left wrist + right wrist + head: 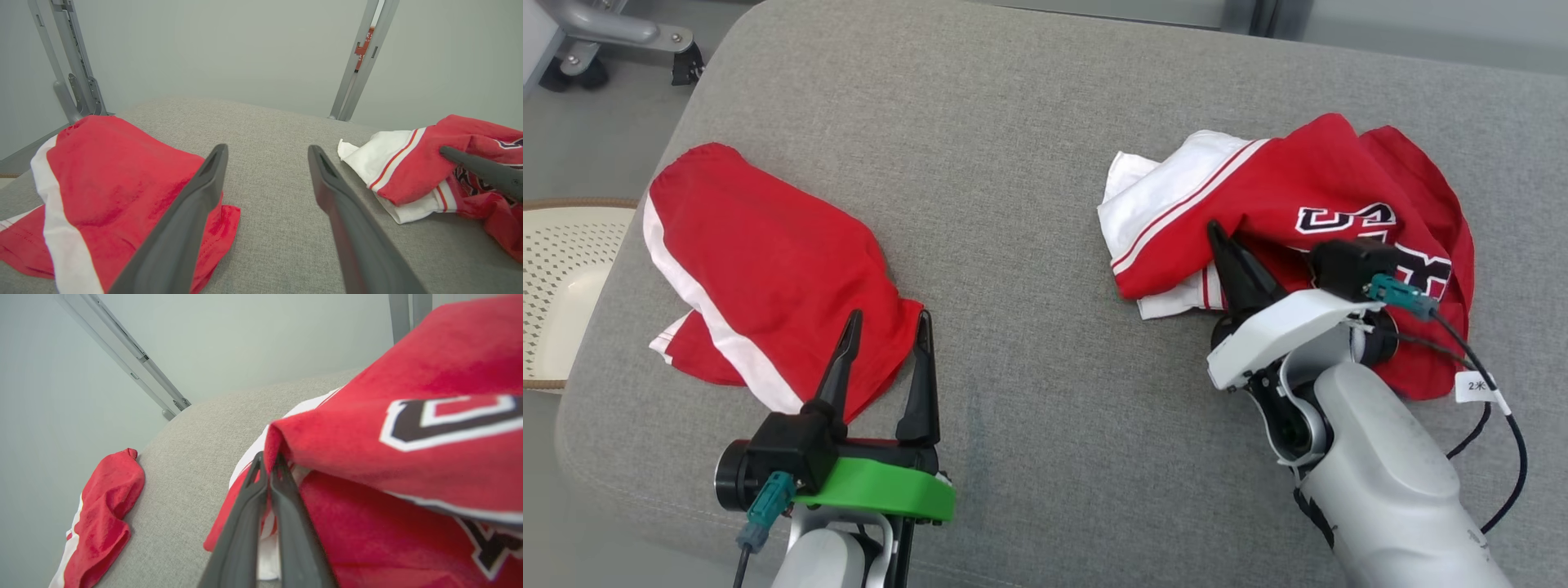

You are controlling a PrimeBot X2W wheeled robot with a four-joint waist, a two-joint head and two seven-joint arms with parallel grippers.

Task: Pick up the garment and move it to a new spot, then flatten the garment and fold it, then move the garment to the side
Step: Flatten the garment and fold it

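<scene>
right end effector (1221, 237): fingers pressed together, pinching a fold of the crumpled red jersey with white side panel and black-and-white lettering (1282, 188). Grip point on the jersey's near-left edge, beside the red-striped white trim. In right wrist view, red fold draped right over the closed fingertips (273, 462). Rest of the jersey bunched in a rumpled heap on the right half of the grey fabric-covered cushion (1013, 204), white panel sticking out at the heap's far-left. Black cable with small white tag (1474, 386) trailing off the right wrist, across the jersey's near-right part.

left end effector (889, 322): fingers spread wide, holding nothing. Positioned at the near-right corner of the red garment with white stripe (760, 261), one finger over the cloth, the other just off its edge above bare cushion. Contact with the cloth: none. Garment loosely heaped on the left half of the cushion, well apart from the jersey.

Pale perforated basket (564, 269) just left of the cushion. Grey wheeled metal frame (613, 33) on the floor, far left.
</scene>
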